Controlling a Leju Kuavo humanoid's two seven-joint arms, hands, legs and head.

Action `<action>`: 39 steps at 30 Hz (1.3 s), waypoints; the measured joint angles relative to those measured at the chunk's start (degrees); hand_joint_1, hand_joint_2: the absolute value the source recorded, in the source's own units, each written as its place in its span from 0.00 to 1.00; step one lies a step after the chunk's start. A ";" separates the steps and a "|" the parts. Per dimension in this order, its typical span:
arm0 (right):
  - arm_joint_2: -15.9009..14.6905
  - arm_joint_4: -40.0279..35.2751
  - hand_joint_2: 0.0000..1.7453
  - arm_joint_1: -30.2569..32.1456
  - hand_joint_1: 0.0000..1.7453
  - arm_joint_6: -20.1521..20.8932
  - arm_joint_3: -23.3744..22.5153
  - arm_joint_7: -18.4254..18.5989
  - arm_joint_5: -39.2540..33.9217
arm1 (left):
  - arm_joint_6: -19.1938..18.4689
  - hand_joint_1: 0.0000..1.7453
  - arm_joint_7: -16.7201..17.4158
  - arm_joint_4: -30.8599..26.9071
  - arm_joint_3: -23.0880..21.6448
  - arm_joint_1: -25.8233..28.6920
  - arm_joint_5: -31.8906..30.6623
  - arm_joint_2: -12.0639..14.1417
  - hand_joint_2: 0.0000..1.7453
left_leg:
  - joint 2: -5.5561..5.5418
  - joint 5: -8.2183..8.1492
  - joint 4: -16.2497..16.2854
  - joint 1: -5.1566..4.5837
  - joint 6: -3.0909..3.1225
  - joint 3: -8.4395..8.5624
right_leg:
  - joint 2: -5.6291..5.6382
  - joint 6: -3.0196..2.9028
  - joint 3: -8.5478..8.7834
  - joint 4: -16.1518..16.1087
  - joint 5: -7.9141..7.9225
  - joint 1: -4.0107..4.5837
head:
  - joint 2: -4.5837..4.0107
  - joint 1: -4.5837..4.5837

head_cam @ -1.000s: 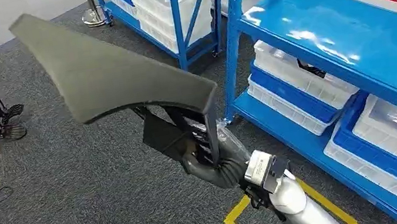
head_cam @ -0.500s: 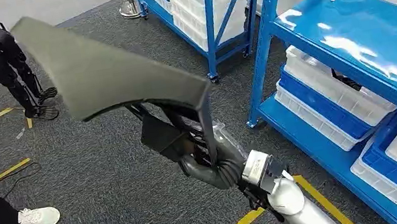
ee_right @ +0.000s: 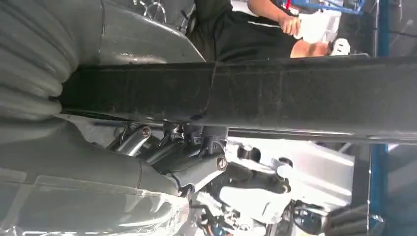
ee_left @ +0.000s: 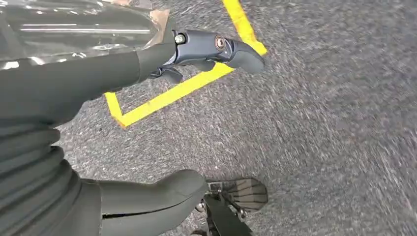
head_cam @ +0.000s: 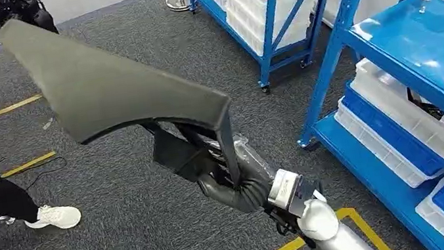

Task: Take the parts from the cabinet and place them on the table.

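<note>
Gripping the long dark grey felt-covered trim part [head_cam: 113, 81] at its ribbed lower end, the right hand [head_cam: 223, 174] holds it raised over the grey carpet [head_cam: 122, 233], beside the blue metal shelving [head_cam: 420, 49]. The left hand [ee_left: 196, 51] holds nothing, fingers loosely apart.

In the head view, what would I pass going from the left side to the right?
A person's white shoe → the long dark part held by the right hand → the far blue rack → the near blue shelf unit.

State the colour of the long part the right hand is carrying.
The part is dark grey, near black, with a matte felt-like surface; the head view shows it best, held by the right hand.
</note>
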 joint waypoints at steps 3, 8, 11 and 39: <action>-0.13 -0.11 1.00 0.33 1.00 0.00 -0.39 -0.20 0.22 | -0.24 0.00 0.24 0.00 -0.02 -0.18 -0.37 0.11 1.00 | -1.59 0.13 -0.02 0.03 0.52 -0.08 | 2.64 -0.93 -6.14 12.71 -5.56 -0.22 | 0.00 0.09; -0.33 0.00 1.00 0.77 1.00 0.00 -0.98 -0.96 0.96 | -0.61 0.00 1.31 0.00 -0.37 -0.09 -0.83 0.04 1.00 | -5.01 0.12 0.20 0.03 0.40 0.08 | 3.59 1.43 -3.62 5.53 -0.49 -0.45 | 0.00 0.11; -0.44 0.04 1.00 0.45 1.00 -0.11 -0.96 -1.55 1.11 | -0.72 0.00 1.81 0.00 -0.37 -0.10 -0.24 0.20 1.00 | -6.35 -0.02 0.71 -0.35 -0.58 -0.45 | 5.59 0.51 -0.97 -0.59 1.86 -0.74 | 0.00 0.09; -1.29 -2.10 1.00 0.04 1.00 -3.74 -5.36 -3.02 4.98 | 0.09 0.00 3.15 -0.48 0.02 -1.08 1.14 -0.98 1.00 | -5.18 -0.16 0.27 -0.19 0.54 0.41 | 4.07 1.36 -2.76 2.96 0.83 -0.68 | 0.00 0.07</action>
